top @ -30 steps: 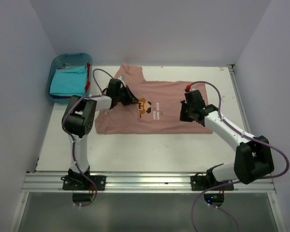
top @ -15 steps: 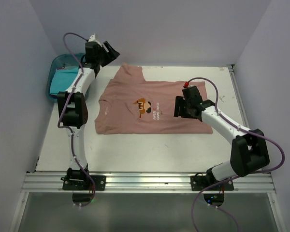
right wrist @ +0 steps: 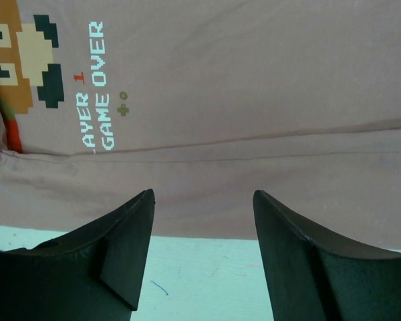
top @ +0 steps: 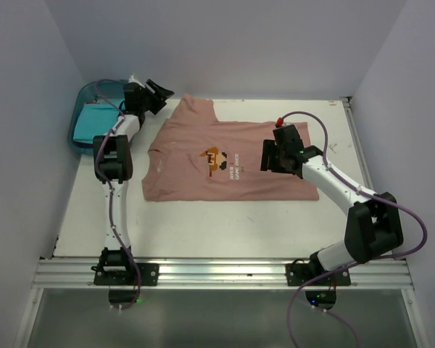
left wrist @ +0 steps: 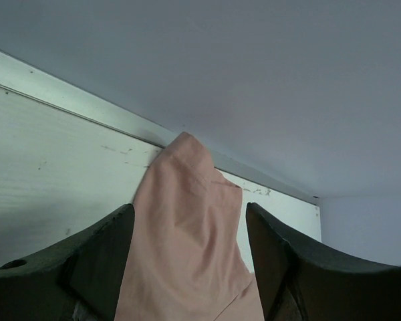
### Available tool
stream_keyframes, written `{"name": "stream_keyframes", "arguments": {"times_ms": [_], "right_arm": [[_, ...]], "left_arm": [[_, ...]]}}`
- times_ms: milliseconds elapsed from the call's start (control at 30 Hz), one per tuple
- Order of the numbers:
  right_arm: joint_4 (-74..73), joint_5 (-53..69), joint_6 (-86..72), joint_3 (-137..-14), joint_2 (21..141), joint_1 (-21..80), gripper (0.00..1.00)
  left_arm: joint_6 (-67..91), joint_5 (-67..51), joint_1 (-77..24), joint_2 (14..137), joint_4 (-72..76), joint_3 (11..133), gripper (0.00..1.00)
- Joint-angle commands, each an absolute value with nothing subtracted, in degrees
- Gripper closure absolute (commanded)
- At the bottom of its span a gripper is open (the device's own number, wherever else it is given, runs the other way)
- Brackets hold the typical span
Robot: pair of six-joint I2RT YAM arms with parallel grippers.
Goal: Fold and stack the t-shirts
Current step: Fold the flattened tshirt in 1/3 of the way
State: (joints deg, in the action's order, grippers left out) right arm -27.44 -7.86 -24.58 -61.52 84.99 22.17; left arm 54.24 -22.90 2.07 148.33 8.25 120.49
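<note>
Pink t-shirt (top: 232, 163) lies flat on the white table (top: 203, 228), spread sideways in the top view: collar toward the left, hem toward the right, one sleeve pointing to the far edge. Pixel-character print (top: 216, 158) with the text beside it faces up, about mid-shirt. The near long edge runs straight; it may be folded under, hard to tell from above.

Left gripper (top: 158, 93) is at the far-left corner, between the blue bin (top: 87, 93) and the far sleeve, fingers spread, nothing between them. In the left wrist view the sleeve tip (left wrist: 187, 200) shows between the two dark fingers (left wrist: 100, 261), with the table's metal rail and the wall behind; the gripper looks raised off the cloth.

Right gripper (top: 267, 156) is over the shirt body, just right of the print, jaws apart and gripping nothing. Right wrist view: both fingers (right wrist: 120, 247) frame the shirt's near edge and a strip of bare table (right wrist: 207, 274); "GAME OVER" lettering (right wrist: 97, 87) at upper left, and a seam or fold line runs across the cloth.

Turquoise t-shirt (top: 93, 125) sits in the bin, partly behind the left arm
</note>
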Motion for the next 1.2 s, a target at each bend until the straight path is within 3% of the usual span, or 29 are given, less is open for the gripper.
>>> {"name": "stream_keyframes", "arguments": {"times_ms": [0, 467, 700, 867, 1000, 1067, 1167], "right_arm": [[-28.1, -9.2, -24.5, -61.6, 82.9, 22.1, 0.35], [-28.5, -8.3, -25.1, -62.2, 83.9, 22.1, 0.36], [-28.8, -8.5, -24.9, -62.1, 83.3, 22.1, 0.36], [-28.1, -8.4, -25.0, -61.0, 82.7, 22.1, 0.36], [-27.3, -8.3, -25.0, -60.2, 82.4, 22.2, 0.36], [-27.2, -8.5, -24.8, -60.1, 82.3, 22.1, 0.36], [-25.9, -8.9, -24.6, -59.1, 82.3, 22.1, 0.35]], "left_arm": [[58.4, -26.5, 2.5, 151.0, 16.5, 124.6, 0.28], [67.9, -27.7, 0.5, 159.9, 21.9, 129.1, 0.21], [64.2, -25.6, -2.4, 155.3, 21.0, 121.9, 0.21], [63.4, -26.1, -2.2, 156.0, 18.2, 124.1, 0.23], [58.8, -25.4, -2.1, 150.6, 20.1, 118.5, 0.25], [56.6, -24.9, -1.9, 144.0, 28.5, 110.4, 0.25], [49.9, -23.1, -1.5, 136.9, 31.8, 107.1, 0.19]]}}
